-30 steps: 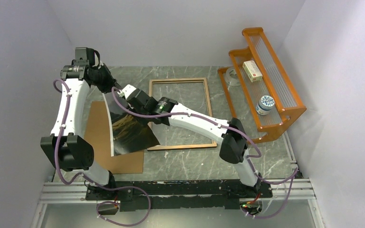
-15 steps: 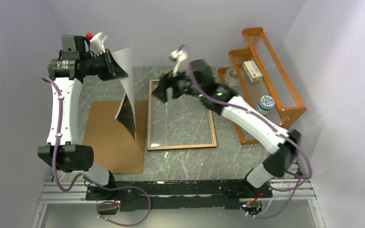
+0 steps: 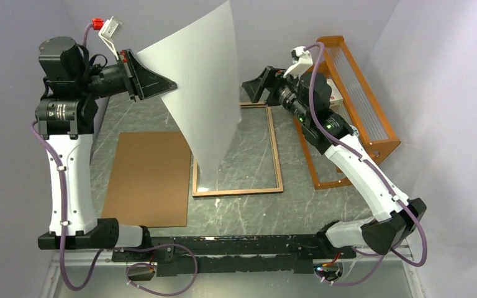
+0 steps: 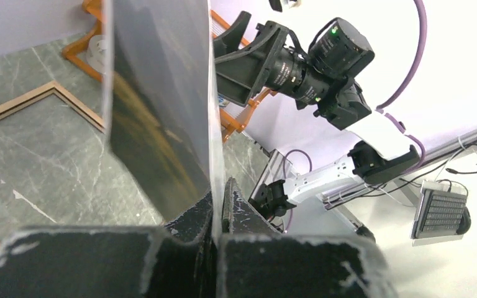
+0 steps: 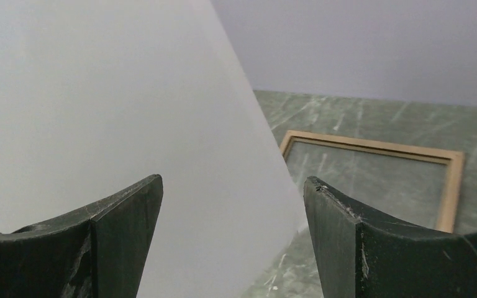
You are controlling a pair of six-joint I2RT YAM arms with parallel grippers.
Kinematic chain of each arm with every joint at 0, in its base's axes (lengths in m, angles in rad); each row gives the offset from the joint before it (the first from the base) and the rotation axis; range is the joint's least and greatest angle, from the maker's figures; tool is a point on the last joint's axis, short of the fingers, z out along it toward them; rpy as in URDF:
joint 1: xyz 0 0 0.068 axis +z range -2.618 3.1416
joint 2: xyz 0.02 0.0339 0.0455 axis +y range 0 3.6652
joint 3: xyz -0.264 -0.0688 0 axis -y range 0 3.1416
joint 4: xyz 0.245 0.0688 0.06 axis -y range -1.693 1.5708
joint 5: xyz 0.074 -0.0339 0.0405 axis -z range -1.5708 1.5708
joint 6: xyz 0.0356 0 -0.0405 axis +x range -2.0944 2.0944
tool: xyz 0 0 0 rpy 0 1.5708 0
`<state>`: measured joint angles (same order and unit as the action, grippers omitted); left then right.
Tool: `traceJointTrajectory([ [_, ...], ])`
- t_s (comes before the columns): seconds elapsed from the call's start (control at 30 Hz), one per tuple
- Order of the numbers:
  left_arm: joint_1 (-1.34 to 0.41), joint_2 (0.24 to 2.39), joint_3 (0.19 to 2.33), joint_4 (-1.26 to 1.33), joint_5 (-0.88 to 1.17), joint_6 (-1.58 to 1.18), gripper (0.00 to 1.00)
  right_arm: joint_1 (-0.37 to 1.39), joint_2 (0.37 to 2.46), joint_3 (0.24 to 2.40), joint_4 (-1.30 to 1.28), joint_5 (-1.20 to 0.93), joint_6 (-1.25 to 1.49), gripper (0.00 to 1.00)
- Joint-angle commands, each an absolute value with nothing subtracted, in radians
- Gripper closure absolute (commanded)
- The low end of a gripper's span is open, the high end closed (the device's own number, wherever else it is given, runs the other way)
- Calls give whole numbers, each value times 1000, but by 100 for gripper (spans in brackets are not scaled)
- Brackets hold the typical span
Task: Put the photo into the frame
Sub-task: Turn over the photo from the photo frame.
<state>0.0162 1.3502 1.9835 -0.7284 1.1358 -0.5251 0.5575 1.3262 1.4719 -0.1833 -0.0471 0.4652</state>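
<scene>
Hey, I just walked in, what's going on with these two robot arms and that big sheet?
The left claw is shut on one edge of the photo, holding it up in the air, white back toward the overhead camera. The right claw is open and faces the sheet without gripping it. The frame lies flat on the table, light-brown side up, with nothing in it yet. A brown backing board lies beside it.

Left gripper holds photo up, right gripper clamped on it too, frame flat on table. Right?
No: the right gripper is open, not gripping the photo; the right wrist view shows it. The left gripper holds the photo up, and the frame lies flat on the table.
</scene>
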Motion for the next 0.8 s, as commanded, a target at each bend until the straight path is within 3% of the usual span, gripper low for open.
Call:
traceJointTrajectory([
  [0.0,26,1456,2033,-876,1062,-473,97,548,1288,1451,-198,134,492,14],
  [0.17,34,1605,1901,-971,973,-391,97,548,1276,1430,-261,252,509,15],
  [0.4,31,1833,1786,-882,943,-273,98,547,1239,1363,-282,287,518,16],
  [0.63,6,2048,1859,-795,959,-204,98,546,1240,1327,-295,283,530,16],
  [0.77,-20,2217,2057,-903,971,-126,97,547,1247,1321,-326,288,528,16],
])
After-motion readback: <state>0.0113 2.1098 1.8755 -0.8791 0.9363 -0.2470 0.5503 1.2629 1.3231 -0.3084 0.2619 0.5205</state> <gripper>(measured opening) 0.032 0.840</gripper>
